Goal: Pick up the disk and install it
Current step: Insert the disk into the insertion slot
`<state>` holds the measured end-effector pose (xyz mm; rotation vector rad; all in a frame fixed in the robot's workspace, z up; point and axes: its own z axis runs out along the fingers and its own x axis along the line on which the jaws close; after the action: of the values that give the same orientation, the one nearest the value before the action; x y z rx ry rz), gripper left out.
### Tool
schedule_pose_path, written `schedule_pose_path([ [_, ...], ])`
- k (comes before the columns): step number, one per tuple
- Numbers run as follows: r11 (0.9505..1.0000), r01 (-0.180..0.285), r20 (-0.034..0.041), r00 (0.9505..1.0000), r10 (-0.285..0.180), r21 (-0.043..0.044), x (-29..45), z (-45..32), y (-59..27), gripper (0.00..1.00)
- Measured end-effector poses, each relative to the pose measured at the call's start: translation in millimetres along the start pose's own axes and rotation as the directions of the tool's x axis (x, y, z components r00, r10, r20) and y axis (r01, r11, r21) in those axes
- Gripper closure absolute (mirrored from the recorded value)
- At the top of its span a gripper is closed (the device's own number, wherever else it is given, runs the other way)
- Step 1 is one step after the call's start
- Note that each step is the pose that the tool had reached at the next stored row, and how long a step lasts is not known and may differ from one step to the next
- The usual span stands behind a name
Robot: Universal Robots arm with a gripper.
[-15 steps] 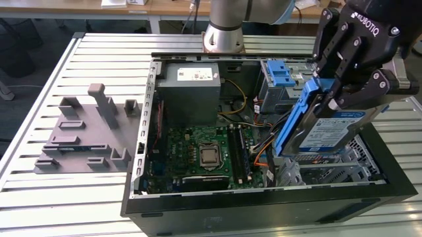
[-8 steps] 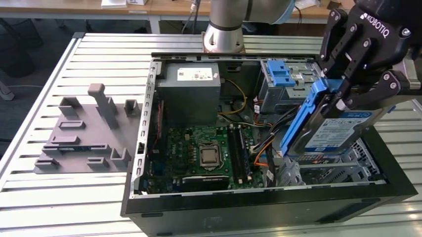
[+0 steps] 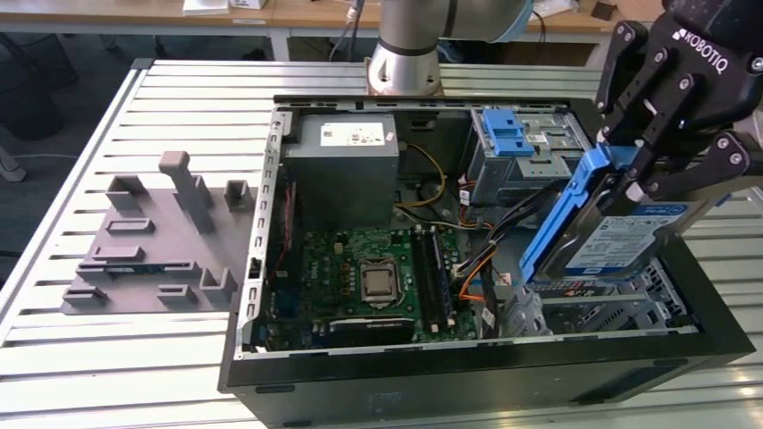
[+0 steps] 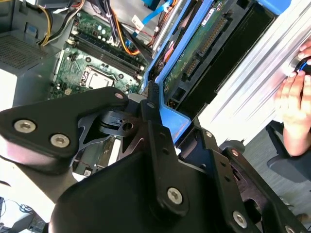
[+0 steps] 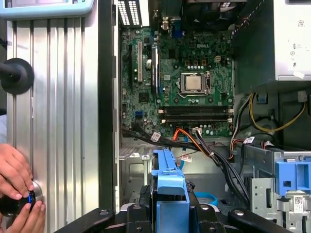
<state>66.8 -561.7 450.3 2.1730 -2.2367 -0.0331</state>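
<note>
My gripper (image 3: 653,179) is shut on the disk (image 3: 620,239), a silver-grey drive with a blue-and-white label and blue rails. It hangs steeply tilted over the right side of the open computer case (image 3: 477,380), its lower end just above the metal drive bay (image 3: 602,308) near the case's front corner. The second wrist view shows the disk's green circuit side (image 4: 194,53) and a blue rail (image 4: 170,116) held between the black fingers (image 4: 150,104). In the first wrist view the blue rail (image 5: 167,179) stands up from the gripper, above the case floor.
Inside the case are a green motherboard (image 3: 370,277), a grey metal box with a white sticker (image 3: 346,165), a silver cage with a blue latch (image 3: 515,143) and loose cables (image 3: 477,259). A grey fixture (image 3: 155,241) lies on the slatted table. A person's hand (image 5: 17,189) rests on a knob beside the case.
</note>
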Motion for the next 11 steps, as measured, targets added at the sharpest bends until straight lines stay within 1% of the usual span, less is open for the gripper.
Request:
schedule_pose_path([
  [11, 1.0000, 0.003, 0.0000, 1.0000, -0.003, 0.0000, -0.2, 2.9, -6.0, 0.64],
])
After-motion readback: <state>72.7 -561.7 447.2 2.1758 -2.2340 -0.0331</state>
